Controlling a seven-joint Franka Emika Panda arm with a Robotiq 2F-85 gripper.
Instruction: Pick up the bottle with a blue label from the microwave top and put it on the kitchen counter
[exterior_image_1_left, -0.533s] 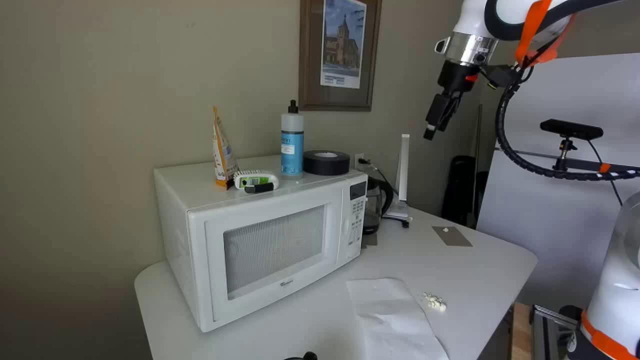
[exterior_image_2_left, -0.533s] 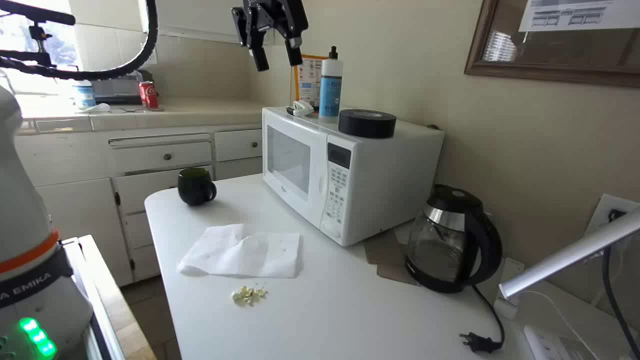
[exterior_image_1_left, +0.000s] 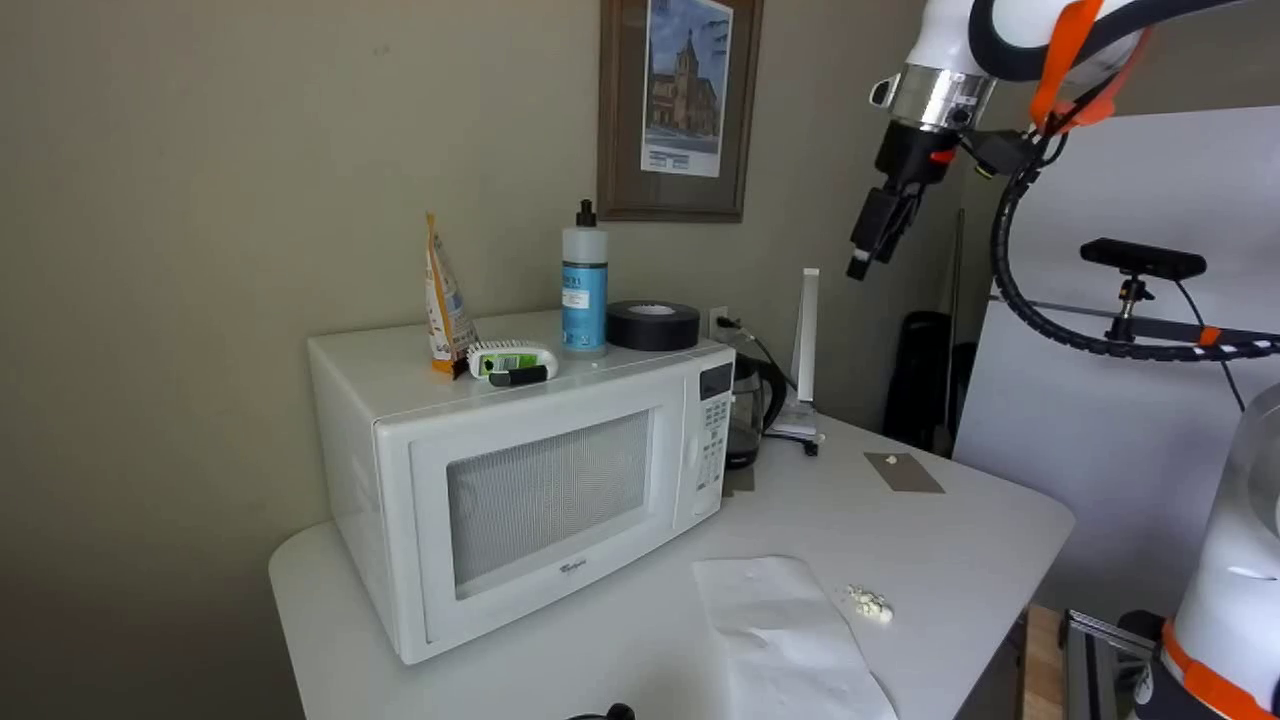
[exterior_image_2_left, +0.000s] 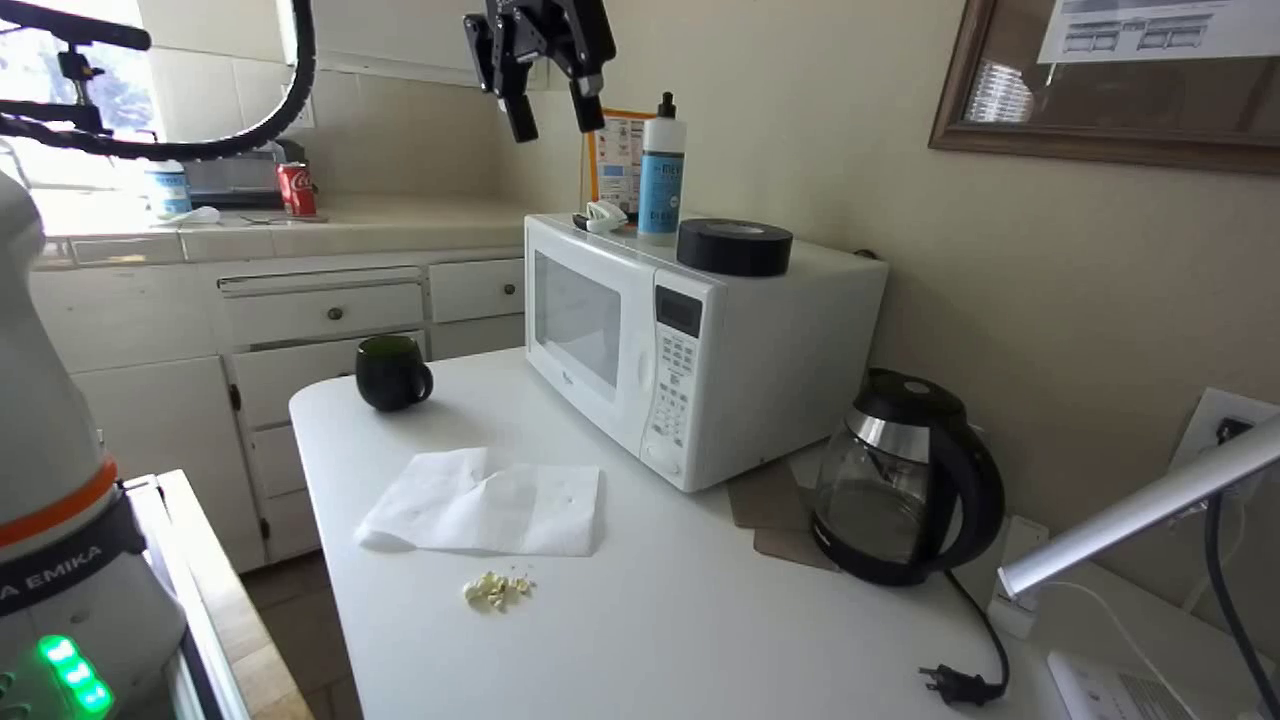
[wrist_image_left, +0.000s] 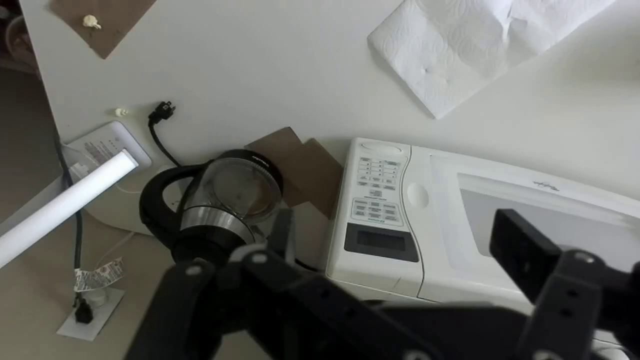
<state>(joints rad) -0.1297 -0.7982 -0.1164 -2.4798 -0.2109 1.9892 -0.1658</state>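
On the microwave (exterior_image_1_left: 540, 490), the bottle (exterior_image_1_left: 585, 300) stands upright between a white brush (exterior_image_1_left: 512, 362) and a black roll (exterior_image_1_left: 652, 328), so a grasp from above likely suits. Well apart, over the white table (exterior_image_2_left: 700, 600), the gripper (exterior_image_2_left: 555, 118) hangs spread and empty, presumably to admit it.

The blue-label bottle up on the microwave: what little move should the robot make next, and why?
My guess: ease the open end effector toward the bottle. The bottle stands upright on the microwave, while the end effector holds nothing and hangs apart from the bottle in both exterior views. Steering clear of the round black object beside the bottle seems wise.
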